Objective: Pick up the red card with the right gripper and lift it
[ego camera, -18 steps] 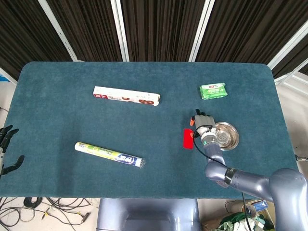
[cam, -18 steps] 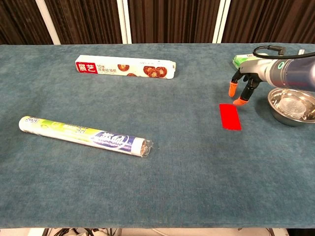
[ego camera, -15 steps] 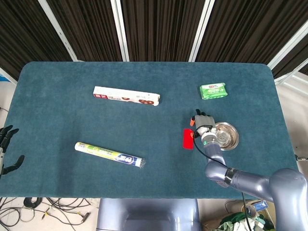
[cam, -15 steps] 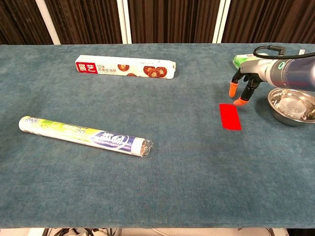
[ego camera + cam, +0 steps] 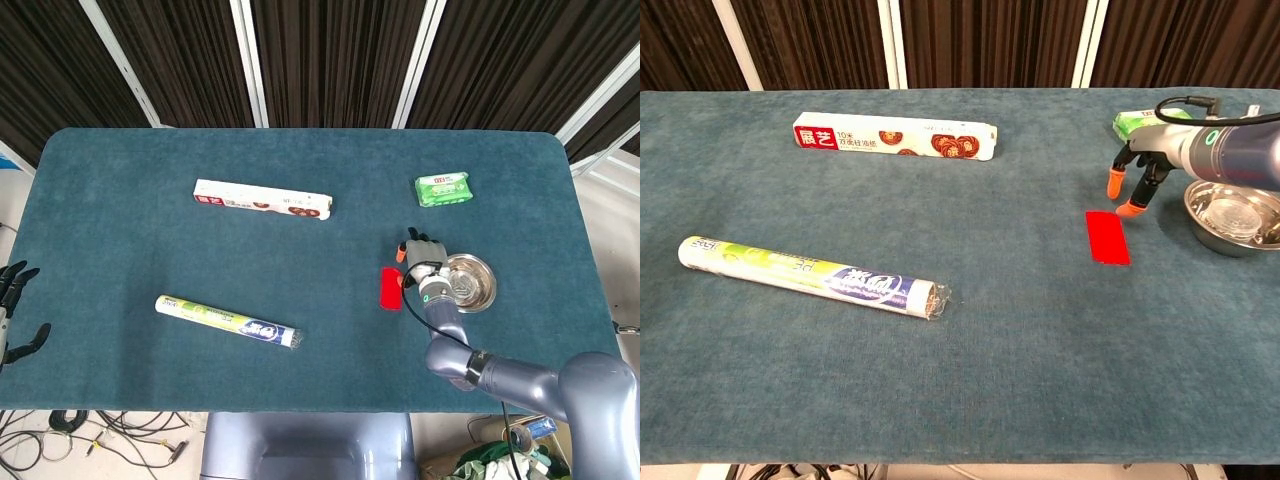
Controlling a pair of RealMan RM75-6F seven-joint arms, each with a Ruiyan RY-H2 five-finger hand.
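Note:
The red card (image 5: 391, 288) (image 5: 1108, 237) lies flat on the blue table cloth, right of centre. My right hand (image 5: 421, 256) (image 5: 1143, 170) hovers just beyond the card's far right corner, fingers apart and pointing down, orange fingertips (image 5: 1129, 208) close above the cloth, holding nothing. It does not touch the card. My left hand (image 5: 14, 310) hangs off the table's left edge, fingers spread, empty.
A steel bowl (image 5: 470, 282) (image 5: 1234, 216) sits right beside the right hand. A green packet (image 5: 443, 188) (image 5: 1127, 122) lies behind it. A long red-and-white box (image 5: 262, 200) (image 5: 895, 137) lies far left-centre, and a wrapped roll (image 5: 228, 322) (image 5: 812, 275) near the front left.
The right hand has shifted very slightly to the right; the card and everything else stayed put.

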